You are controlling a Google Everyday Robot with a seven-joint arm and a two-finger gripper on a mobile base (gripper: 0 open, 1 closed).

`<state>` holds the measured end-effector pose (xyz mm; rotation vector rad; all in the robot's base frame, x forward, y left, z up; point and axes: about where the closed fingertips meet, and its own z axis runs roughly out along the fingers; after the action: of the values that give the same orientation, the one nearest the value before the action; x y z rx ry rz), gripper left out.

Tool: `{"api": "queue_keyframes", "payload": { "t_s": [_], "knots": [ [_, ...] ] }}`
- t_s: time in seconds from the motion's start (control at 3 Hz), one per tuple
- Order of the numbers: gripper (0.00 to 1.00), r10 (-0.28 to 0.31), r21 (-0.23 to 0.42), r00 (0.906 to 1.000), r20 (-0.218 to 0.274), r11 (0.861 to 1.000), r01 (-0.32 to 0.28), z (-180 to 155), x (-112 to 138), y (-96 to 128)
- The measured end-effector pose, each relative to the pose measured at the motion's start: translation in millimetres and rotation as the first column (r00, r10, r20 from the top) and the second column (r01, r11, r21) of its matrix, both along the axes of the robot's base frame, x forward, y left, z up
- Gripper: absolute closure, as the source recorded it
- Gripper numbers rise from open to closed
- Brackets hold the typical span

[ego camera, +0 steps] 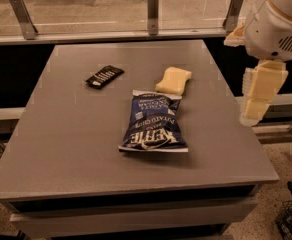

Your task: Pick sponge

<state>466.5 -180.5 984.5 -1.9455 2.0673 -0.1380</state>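
Note:
The sponge (173, 80) is a pale yellow block with a pinched waist. It lies flat on the grey table (61, 134), right of centre toward the back, touching the top edge of the blue chip bag (155, 122). My gripper (258, 95) hangs at the right of the view, off the table's right edge. It is well to the right of the sponge, apart from it, and holds nothing that I can see. The white arm housing (278, 21) sits above it.
A small black wrapped bar (104, 76) lies at the table's back left. A rail with metal posts (152, 6) runs behind the table. A wire basket (291, 219) stands on the floor at the lower right.

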Motion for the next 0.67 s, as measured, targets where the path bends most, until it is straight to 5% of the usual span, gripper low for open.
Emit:
{"api": "queue_keyframes", "payload": {
  "t_s": [0.33, 0.67],
  "knots": [
    [0.0, 0.114, -0.072, 0.9935, -0.005, 0.991, -0.114, 4, 16, 17],
    [0.0, 0.217, -0.135, 0.976, -0.013, 0.967, -0.217, 4, 42, 26]
  ]
}}
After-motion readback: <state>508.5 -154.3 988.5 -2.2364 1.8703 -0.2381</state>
